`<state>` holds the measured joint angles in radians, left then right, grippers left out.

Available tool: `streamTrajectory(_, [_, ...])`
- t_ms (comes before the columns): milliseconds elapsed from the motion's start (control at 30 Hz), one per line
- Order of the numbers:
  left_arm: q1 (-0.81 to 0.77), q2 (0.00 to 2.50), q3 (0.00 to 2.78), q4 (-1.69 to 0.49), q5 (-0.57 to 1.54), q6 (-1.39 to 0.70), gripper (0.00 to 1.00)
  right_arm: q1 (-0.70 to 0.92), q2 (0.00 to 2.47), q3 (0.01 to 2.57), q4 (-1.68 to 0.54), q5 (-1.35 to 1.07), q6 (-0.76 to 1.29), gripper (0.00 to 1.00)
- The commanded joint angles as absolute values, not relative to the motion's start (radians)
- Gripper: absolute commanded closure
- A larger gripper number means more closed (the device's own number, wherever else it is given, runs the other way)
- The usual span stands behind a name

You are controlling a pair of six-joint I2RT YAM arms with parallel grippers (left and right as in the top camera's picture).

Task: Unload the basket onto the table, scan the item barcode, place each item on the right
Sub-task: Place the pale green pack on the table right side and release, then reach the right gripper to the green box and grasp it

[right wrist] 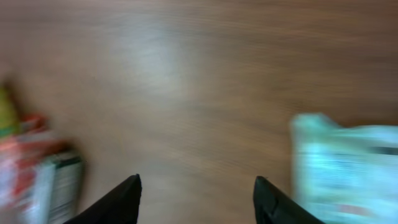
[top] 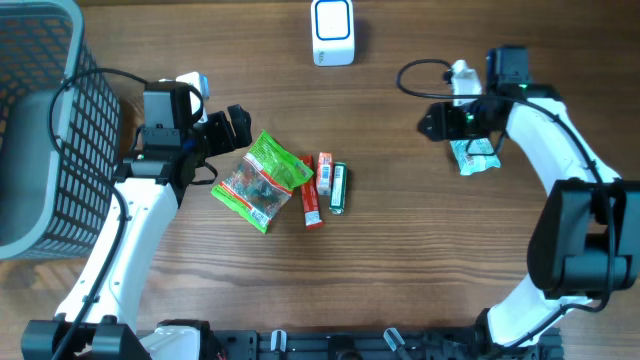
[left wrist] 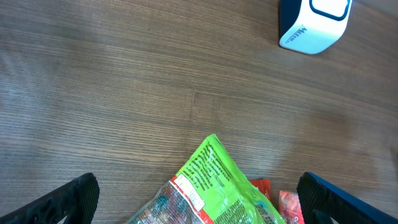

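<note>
With the left fingers [left wrist: 336,199] spread wide and empty over the green packet [top: 262,180] lying on the surface, best lower squarely, pinch 1 edge, then face its barcode to the scanner [top: 332,32]; the right fingers [right wrist: 118,202] stand parted, holding nothing.

A brown wooden table [top: 400,270] fills every view, its fine grain running left to right. Soft, even light leaves a pale sheen on the surface and only faint shadows.
</note>
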<state>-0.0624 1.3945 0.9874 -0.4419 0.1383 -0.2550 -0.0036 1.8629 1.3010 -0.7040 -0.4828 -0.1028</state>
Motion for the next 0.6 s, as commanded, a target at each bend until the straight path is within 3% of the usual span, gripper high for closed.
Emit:
streamTrajectory(0, [-0.056, 1.386, 0.993, -0.439, 0.133, -0.239, 0.0, 0.119, 1.861, 1.323, -0.738, -0.643, -0.074, 0.34])
streamTrajectory(200, [-0.056, 1.386, 0.993, -0.439, 0.133, -0.239, 0.0, 0.383, 1.861, 1.323, -0.749, -0.366, 0.172, 0.28])
streamTrajectory(267, [-0.056, 1.386, 0.993, -0.439, 0.133, -0.239, 0.0, 0.463, 1.861, 1.323, -0.751, -0.267, 0.234, 0.2])
streamTrajectory(300, [-0.056, 1.386, 0.993, -0.439, 0.133, -0.239, 0.0, 0.492, 1.861, 1.323, -0.751, -0.232, 0.284, 0.0])
streamTrajectory(433, [-0.056, 1.386, 0.993, -0.439, 0.133, -0.239, 0.0, 0.55, 1.861, 1.322, -0.768, -0.209, 0.407, 0.02])
streamTrajectory(500, [-0.056, 1.386, 0.993, -0.439, 0.133, -0.239, 0.0, 0.553, 1.861, 1.322, -0.768, -0.163, 0.467, 0.14])
streamTrajectory(567, [-0.056, 1.386, 0.993, -0.439, 0.133, -0.239, 0.0, 0.553, 1.861, 1.322, -0.768, -0.16, 0.529, 0.19])
